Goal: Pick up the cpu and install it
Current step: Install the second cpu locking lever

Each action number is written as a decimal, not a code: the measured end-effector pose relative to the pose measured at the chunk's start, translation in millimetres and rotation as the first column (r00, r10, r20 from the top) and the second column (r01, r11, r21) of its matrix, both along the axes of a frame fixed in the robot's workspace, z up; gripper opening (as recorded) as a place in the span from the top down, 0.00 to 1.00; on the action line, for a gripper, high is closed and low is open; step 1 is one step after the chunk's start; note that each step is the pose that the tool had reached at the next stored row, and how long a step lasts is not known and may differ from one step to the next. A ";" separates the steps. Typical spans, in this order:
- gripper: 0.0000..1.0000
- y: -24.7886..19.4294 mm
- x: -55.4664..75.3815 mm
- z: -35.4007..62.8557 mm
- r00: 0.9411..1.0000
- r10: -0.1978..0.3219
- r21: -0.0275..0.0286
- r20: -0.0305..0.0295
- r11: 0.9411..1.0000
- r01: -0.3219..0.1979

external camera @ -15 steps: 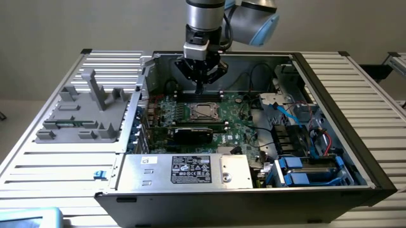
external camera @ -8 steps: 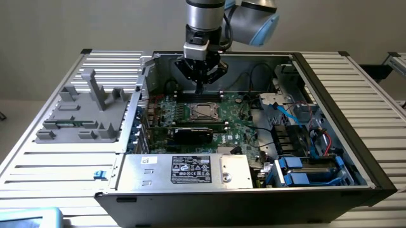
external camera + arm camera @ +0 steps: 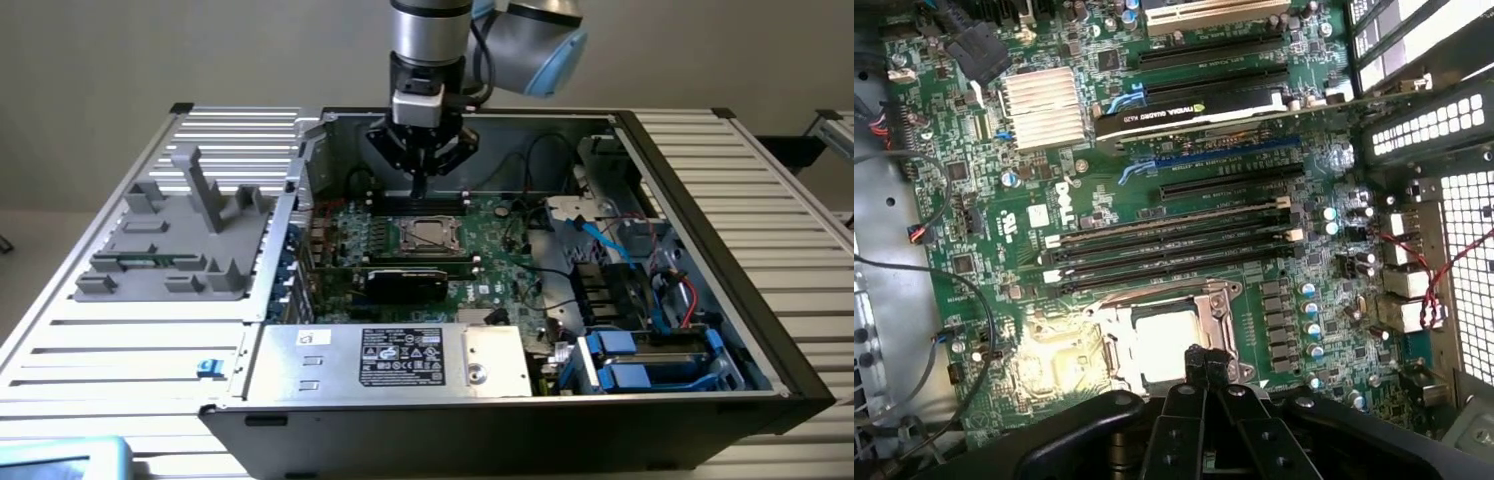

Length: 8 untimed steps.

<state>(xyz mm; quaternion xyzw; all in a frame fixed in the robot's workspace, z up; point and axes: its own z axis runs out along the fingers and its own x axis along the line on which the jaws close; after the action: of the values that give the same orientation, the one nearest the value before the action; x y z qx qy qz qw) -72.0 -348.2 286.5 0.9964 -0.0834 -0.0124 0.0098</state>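
Note:
The cpu (image 3: 427, 235) lies flat in the metal-framed socket on the green motherboard (image 3: 501, 260), inside the open computer case. Its silver top shines brightly in the wrist view, where the cpu (image 3: 1166, 347) sits within the socket frame. My gripper (image 3: 419, 186) hangs just above and behind the socket, pointing down into the case. Its black fingertips (image 3: 1197, 362) are pressed together above the memory slots behind the cpu, and the gripper (image 3: 1205, 366) is shut with nothing visible between them.
A black graphics card (image 3: 407, 280) stands in front of the socket, and a silver power supply box (image 3: 394, 358) with a white label lies nearer still. Memory slots (image 3: 1169, 245) flank the socket, and a finned heatsink (image 3: 1042, 107) sits farther off. A grey fixture (image 3: 174, 245) sits at the exterior view's left, and drive bays and cables (image 3: 627, 350) at its right.

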 end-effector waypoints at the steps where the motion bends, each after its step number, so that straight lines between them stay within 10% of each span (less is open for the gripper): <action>1: 0.89 0.0 0.0 -0.1 1.000 0.019 0.000 0.000 1.000 -0.019; 8: 0.89 0.1 -3.5 -0.5 0.992 0.122 0.000 0.000 0.992 -0.122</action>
<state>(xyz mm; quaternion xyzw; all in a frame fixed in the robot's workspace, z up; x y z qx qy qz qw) -75.5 -348.1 286.0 0.9996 -0.0221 -0.0118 0.0105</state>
